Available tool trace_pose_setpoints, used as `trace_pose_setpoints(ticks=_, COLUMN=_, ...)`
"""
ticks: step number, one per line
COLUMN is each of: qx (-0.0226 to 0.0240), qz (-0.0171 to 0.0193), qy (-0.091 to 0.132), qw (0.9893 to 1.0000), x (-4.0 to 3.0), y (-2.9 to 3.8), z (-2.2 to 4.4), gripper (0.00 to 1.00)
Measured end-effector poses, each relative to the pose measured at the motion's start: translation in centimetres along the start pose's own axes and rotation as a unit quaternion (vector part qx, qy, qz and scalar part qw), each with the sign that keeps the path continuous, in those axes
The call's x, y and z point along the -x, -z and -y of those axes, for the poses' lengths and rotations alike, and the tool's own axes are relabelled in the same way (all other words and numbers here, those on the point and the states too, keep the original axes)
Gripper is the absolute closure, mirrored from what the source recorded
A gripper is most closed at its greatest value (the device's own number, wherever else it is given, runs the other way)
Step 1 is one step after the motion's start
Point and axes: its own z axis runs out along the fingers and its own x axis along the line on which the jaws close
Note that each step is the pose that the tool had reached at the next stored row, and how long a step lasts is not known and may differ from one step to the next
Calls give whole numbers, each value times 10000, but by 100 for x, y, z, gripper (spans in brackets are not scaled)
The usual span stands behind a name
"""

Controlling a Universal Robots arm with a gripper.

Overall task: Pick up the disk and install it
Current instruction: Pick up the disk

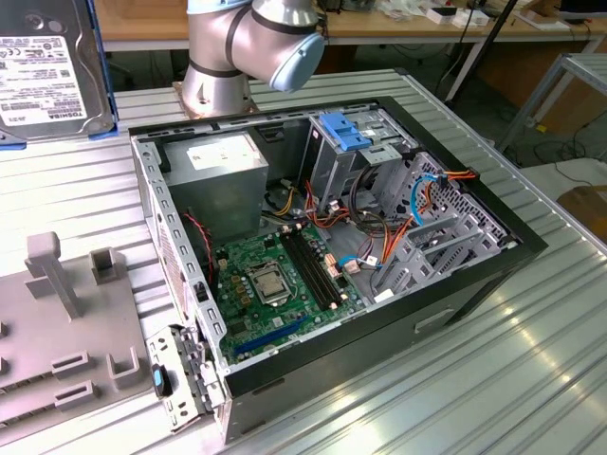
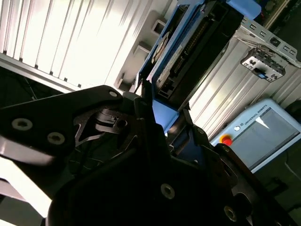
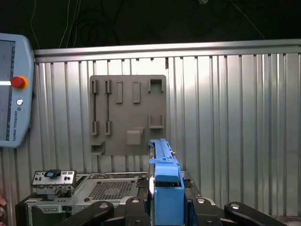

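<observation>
The disk (image 1: 45, 74) hangs in the air at the exterior view's upper left, its silvery labelled face toward that camera and a blue rail along its edge. In the first wrist view my gripper (image 3: 165, 207) is shut on the disk (image 3: 164, 174), whose blue rail stands edge-on between the black fingers (image 3: 134, 209). In the second wrist view the disk (image 2: 188, 56) juts out from the gripper (image 2: 162, 117), showing its dark face and connector edge. The disk is held well above the table, apart from the open computer case (image 1: 474, 275).
The case lies on its side with the motherboard (image 1: 275, 280), a grey power supply (image 1: 223, 166) and a drive cage with a blue latch (image 1: 346, 133) inside. A grey fixture plate (image 1: 57, 322) lies to the exterior view's left. The arm's base (image 1: 251, 47) stands behind the case. A teach pendant (image 3: 14, 89) rests on the table.
</observation>
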Motion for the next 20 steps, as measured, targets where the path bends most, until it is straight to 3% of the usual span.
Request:
trace_pose_setpoints(ticks=4, qx=0, qz=0, qy=0, qw=10000, x=6, y=-8, z=164, gripper=63)
trace_pose_setpoints(ticks=8, qx=0, qz=0, qy=0, qw=10000, x=16, y=-20, z=419, gripper=63)
trace_pose_setpoints(ticks=11, qx=0, qz=0, qy=0, qw=10000, x=21, y=-27, z=535, gripper=63)
trace_pose_setpoints(ticks=15, qx=0, qz=-12, qy=1, qw=10000, x=22, y=-36, z=642, gripper=63)
trace_pose_setpoints(ticks=19, qx=-1, qz=-51, qy=-13, qw=10000, x=-34, y=-53, z=675, gripper=63)
trace_pose_setpoints(ticks=20, qx=-1, qz=-58, qy=-13, qw=10000, x=-36, y=-58, z=716, gripper=63)
